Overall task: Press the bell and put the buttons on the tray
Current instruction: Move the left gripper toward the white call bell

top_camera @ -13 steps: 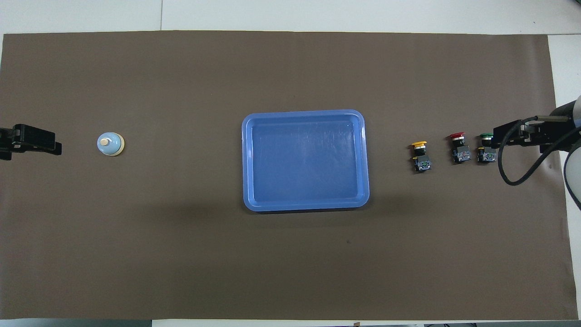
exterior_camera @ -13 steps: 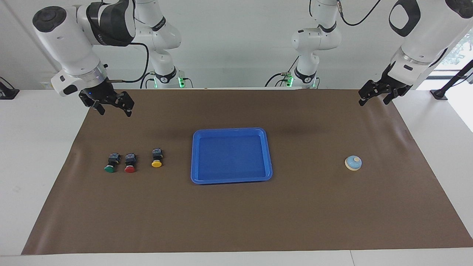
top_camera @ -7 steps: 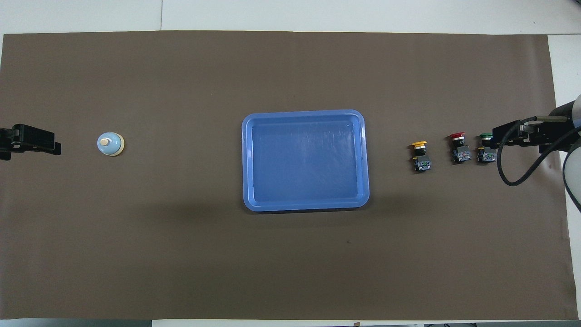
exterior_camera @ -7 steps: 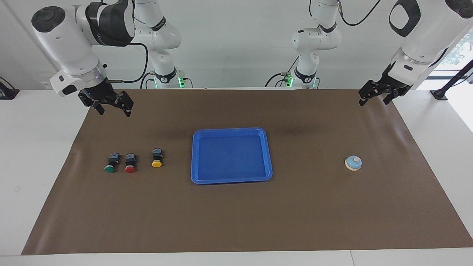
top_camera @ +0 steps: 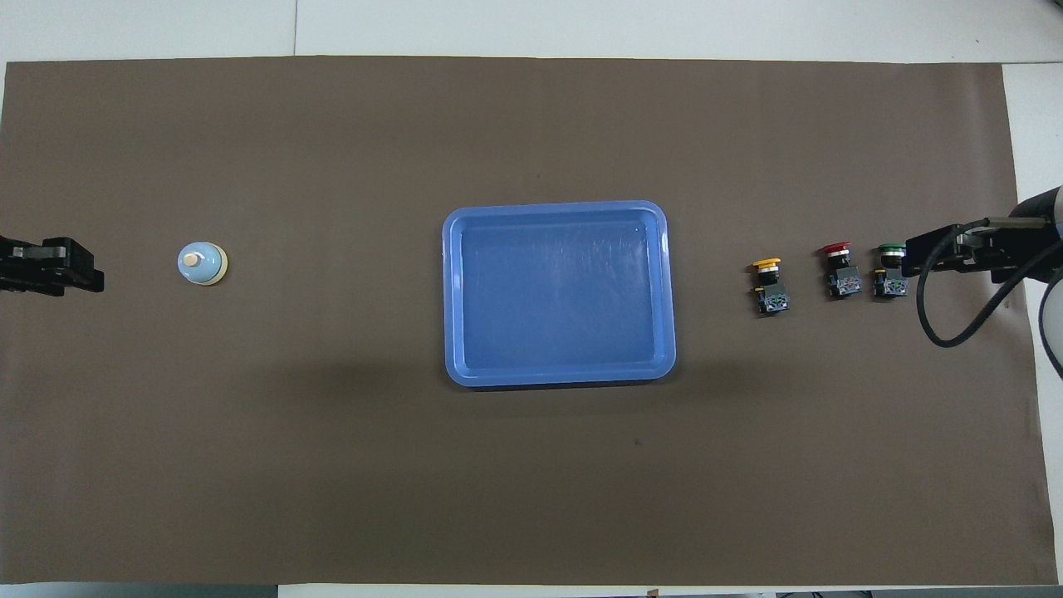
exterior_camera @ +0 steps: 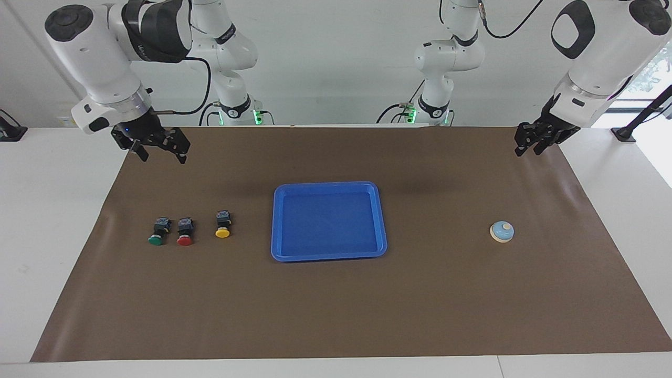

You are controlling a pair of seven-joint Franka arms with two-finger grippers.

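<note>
left gripper: fingers narrowed since before, grasping nothing | right gripper: spread, unchanged

A robotics lab: two white robot arms stand bolted at the edge of a white counter, cables trailing at their bases, with a brown mat spread on the counter before a bare white wall.

Tray at the middle of the mat. Three buttons in a row beside it, toward the right arm's end of the table. Bell well apart from the tray, toward the left arm's end.
</note>
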